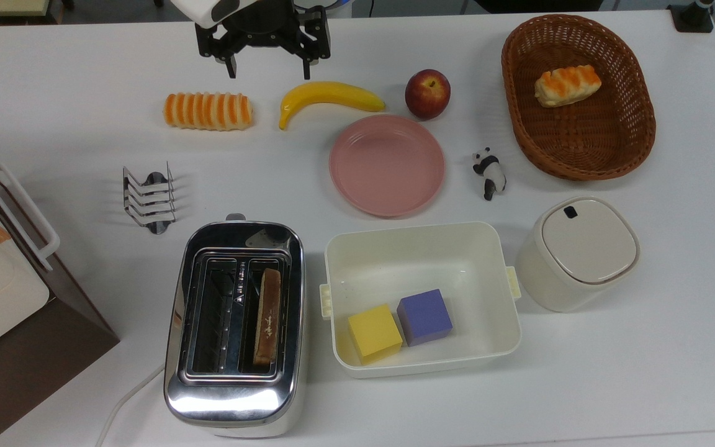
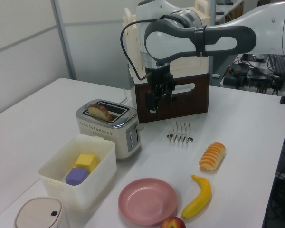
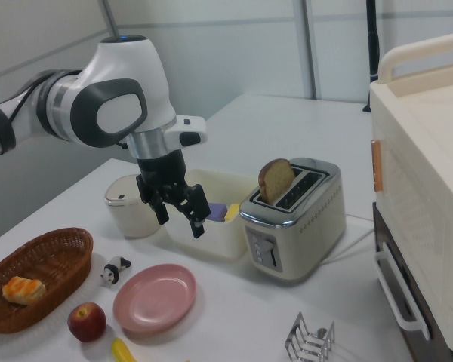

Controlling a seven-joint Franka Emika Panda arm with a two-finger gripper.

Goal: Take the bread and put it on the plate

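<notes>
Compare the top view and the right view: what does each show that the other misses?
Top view alone: the striped roll, the whole banana and both cubes in the white tub. Right view alone: the bread's domed face standing up out of the toaster, and the arm's white body. Both: gripper with jaws open, pink plate, apple, panda, basket.

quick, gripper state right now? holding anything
Gripper: open, holding nothing, up in the air; the bread stands in the toaster.
</notes>
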